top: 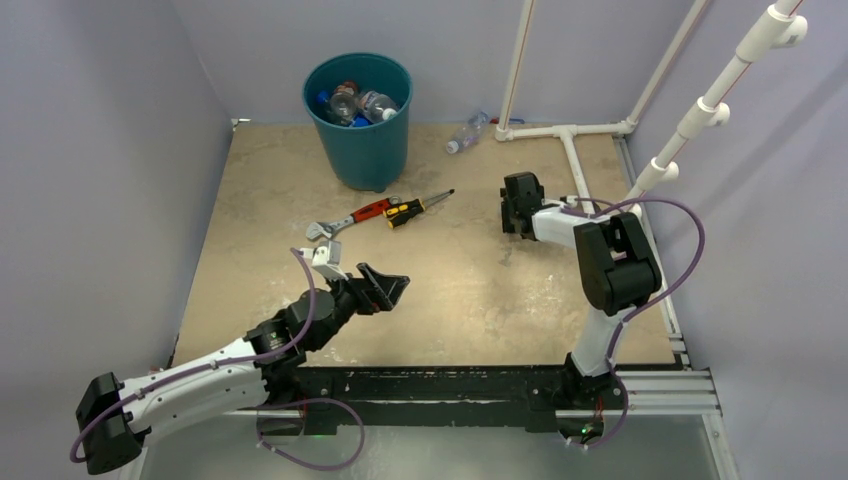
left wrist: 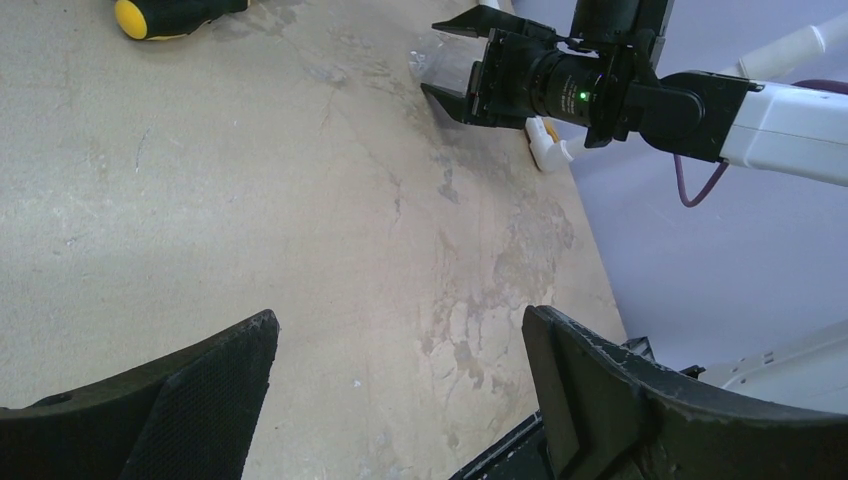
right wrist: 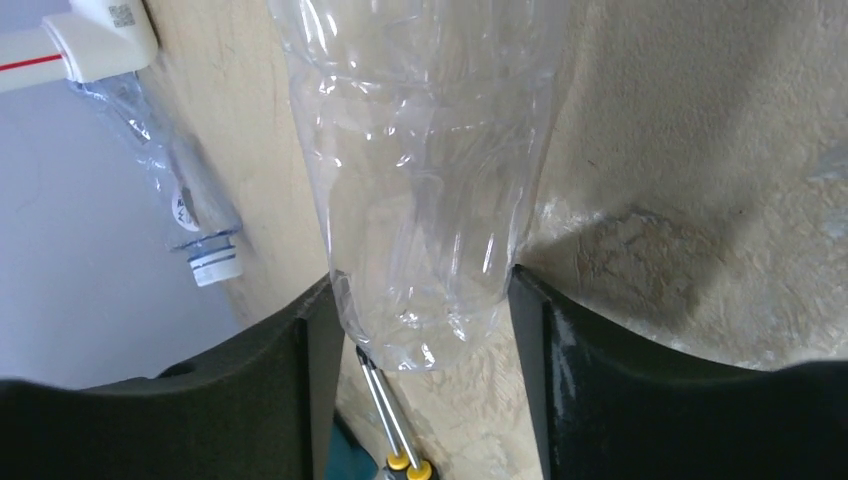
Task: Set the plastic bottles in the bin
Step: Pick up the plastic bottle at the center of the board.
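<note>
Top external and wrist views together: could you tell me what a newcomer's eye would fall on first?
The teal bin at the back of the table, already holding bottles, draws the eye first. Next comes the right gripper, its fingers against both sides of a clear bottle. A stray bottle lies by the white pipe frame at the far wall, while a wrench and screwdriver lie mid-table.

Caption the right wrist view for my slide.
Right hand clasps a clear bottle; a white-capped bottle lies beside a white pipe fitting.
</note>
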`<act>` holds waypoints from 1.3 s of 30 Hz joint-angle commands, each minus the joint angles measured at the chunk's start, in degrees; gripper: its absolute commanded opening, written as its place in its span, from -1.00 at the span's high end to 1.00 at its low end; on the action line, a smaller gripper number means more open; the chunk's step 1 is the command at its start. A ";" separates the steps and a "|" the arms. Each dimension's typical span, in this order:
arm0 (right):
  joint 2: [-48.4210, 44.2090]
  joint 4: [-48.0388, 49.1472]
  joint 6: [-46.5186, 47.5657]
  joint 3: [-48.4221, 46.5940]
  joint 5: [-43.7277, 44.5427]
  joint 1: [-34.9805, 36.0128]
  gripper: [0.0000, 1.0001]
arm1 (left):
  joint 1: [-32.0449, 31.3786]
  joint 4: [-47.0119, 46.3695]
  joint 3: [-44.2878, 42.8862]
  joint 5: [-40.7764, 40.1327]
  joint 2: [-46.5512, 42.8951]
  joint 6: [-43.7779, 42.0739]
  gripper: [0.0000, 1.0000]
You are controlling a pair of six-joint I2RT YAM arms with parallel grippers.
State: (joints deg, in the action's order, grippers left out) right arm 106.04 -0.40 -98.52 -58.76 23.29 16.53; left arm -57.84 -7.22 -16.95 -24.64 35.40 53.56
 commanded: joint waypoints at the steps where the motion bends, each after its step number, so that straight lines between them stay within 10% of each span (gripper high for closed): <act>1: 2.02 -0.86 2.22 2.36 -1.85 -0.28 -0.18 | -0.16 -2.22 0.85 0.12 0.11 1.37 -0.83; 31: -21.33 6.28 37.17 18.89 17.60 39.81 0.27 | -0.16 9.40 -13.52 -5.86 0.78 -5.98 -0.81; 39: -40.34 26.30 58.91 33.20 10.79 49.22 0.36 | -0.16 3.88 -19.03 -11.39 3.74 -15.11 -0.82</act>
State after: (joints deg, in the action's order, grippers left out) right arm 75.24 10.83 -54.57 -31.46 36.23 63.20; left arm -57.84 1.80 -33.30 -32.12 37.69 45.08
